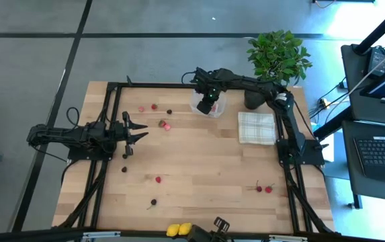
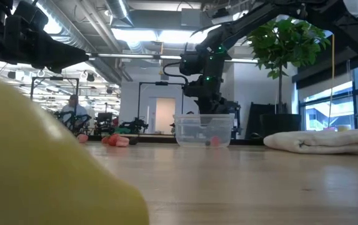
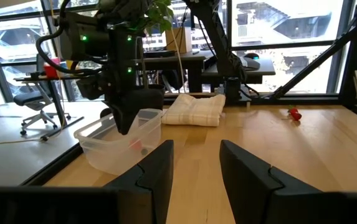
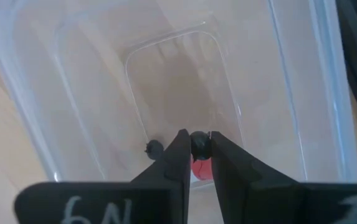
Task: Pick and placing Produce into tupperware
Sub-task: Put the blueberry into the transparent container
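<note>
The right claw (image 4: 194, 151) hangs inside the clear rounded plastic tupperware (image 4: 38, 118), pinched tight on 1 small dark round berry (image 4: 199, 144). Released carelessly, the berry may bounce out past the wall beside it.

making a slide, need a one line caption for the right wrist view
Right gripper pinches a dark berry above the clear tupperware, a red berry already inside.

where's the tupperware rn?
High view: the clear tupperware sits at the table's far edge, right of centre, directly under the right end effector, with the checked cloth and potted plant to its right.
</note>
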